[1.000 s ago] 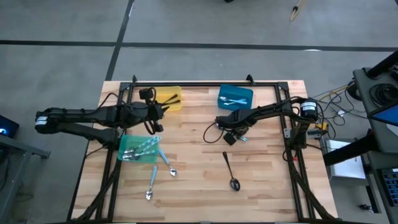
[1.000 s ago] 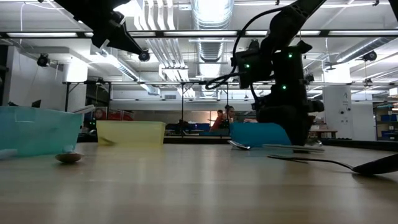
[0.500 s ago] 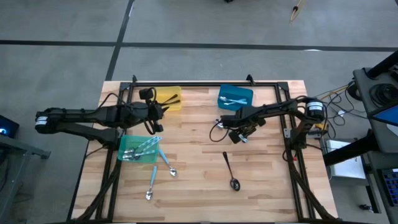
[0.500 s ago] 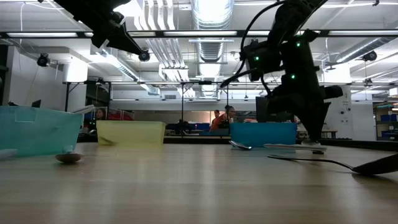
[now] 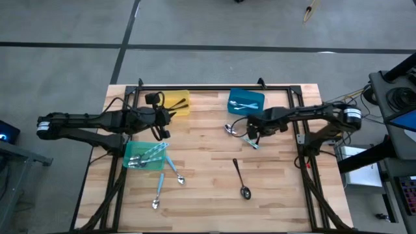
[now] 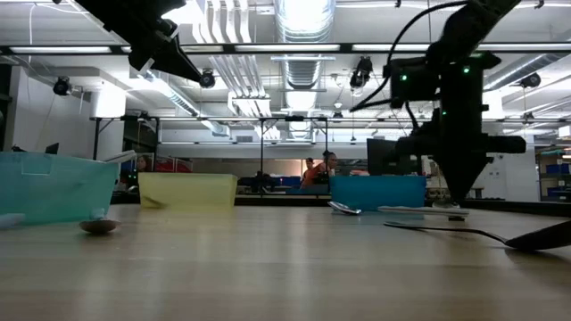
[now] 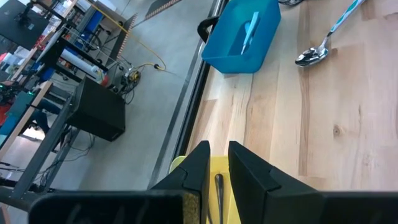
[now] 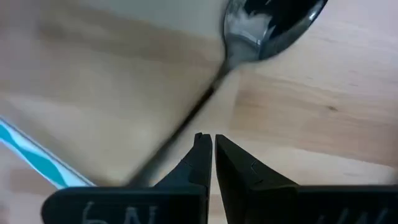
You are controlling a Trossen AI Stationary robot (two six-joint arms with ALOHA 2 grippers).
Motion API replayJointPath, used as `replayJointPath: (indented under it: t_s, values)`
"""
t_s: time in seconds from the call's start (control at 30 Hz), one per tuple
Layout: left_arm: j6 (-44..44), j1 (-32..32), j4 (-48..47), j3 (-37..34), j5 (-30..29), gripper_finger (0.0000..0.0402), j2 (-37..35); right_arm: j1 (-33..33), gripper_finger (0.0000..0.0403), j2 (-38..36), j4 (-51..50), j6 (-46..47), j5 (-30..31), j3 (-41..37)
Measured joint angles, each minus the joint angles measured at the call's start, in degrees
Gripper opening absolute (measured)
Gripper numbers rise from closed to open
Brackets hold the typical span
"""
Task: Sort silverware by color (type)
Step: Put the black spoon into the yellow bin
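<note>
My right gripper (image 5: 252,134) hangs shut, pointing down, just above the table near its middle right. Below it lies a spoon with a shiny bowl (image 8: 273,18) (image 5: 229,128); its thin handle runs under the fingers. A light-blue handle (image 8: 31,155) lies beside it. A black spoon (image 5: 240,177) lies nearer the front edge. My left gripper (image 7: 217,149) hovers over the yellow bin (image 5: 170,97), fingers a narrow gap apart. A dark utensil (image 7: 218,190) in that bin shows through the gap.
A blue bin (image 5: 232,107) with a light-blue utensil stands at the back, just behind my right gripper. A green bin (image 5: 127,153) holding several spoons stands at the left. Two blue-handled spoons (image 5: 175,172) (image 5: 158,195) lie near the front left.
My right gripper has moved toward the table's right edge and slightly up, rolling about its own axis, and has stayed shut. The shiny spoon's bowl, under the arm before, now lies uncovered. The spoons lie where they were.
</note>
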Motion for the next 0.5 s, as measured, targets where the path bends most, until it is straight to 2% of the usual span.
replayJointPath:
  t_s: [0.23,0.5]
  values:
    - [0.00,0.00,0.00,0.00,0.02,0.0040,0.02,-0.44,0.0025,-5.42,3.52,5.73,1.49,-2.70]
    - [0.00,0.00,0.04,0.01,-0.01,0.0040,0.02,-0.46,0.0122,-2.79,6.83,6.58,3.84,-2.70]
